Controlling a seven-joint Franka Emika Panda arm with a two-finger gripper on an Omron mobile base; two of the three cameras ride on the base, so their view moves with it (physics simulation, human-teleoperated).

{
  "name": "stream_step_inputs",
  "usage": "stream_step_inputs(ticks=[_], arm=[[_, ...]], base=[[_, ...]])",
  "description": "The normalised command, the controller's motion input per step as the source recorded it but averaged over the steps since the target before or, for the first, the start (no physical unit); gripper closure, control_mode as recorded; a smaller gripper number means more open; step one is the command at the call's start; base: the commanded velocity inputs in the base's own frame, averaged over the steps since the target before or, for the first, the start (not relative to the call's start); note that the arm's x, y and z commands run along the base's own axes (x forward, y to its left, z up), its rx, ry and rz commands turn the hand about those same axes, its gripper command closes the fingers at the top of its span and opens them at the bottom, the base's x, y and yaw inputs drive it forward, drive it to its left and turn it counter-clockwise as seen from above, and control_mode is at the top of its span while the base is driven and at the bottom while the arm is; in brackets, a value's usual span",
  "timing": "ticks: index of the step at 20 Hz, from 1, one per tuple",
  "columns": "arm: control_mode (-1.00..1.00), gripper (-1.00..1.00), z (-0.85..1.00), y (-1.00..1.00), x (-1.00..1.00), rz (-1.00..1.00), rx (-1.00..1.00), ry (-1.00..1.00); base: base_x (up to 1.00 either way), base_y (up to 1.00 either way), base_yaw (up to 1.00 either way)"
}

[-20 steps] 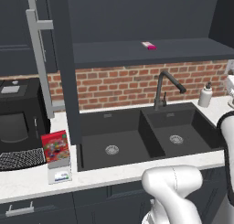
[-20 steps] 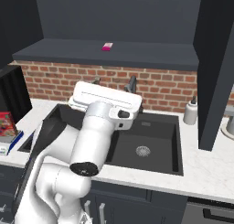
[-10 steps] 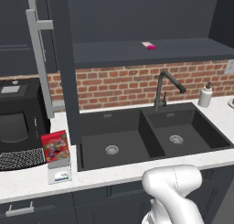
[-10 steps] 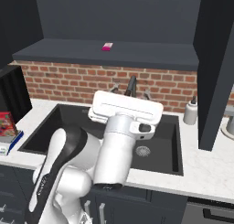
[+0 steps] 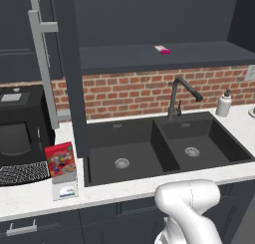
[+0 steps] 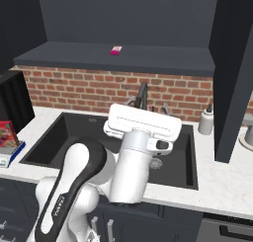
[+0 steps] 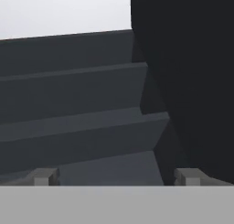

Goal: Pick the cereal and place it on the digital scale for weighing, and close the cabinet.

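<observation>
While upright, flat red cereal (image 5: 61,161) tops the boxy digital scale (image 5: 65,188).

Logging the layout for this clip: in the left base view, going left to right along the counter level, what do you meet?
Black appliance → cereal, standing on the digital scale → left sink basin → black faucet → right sink basin → soap dispenser.

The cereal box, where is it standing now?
The cereal stands upright on the scale at the left of the counter, between the sink and the black appliance; the right base view shows it at its left edge.
</observation>
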Motion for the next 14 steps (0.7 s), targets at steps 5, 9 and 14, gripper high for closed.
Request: stream_step_inputs(ticks=[5, 9, 14], arm=[[-1.00, -1.00, -0.37, -0.24, 0.26, 0.07, 0.01, 0.00], [-1.00, -1.00, -0.27, -0.46, 0.10, 0.05, 0.05, -0.22], [-1.00, -1.00, -0.32, -0.36, 0.00, 0.05, 0.01, -0.51]], base=[[0.00, 0.00, 0.00], [0.00, 0.00, 0.00], [0.00, 0.00, 0.00]])
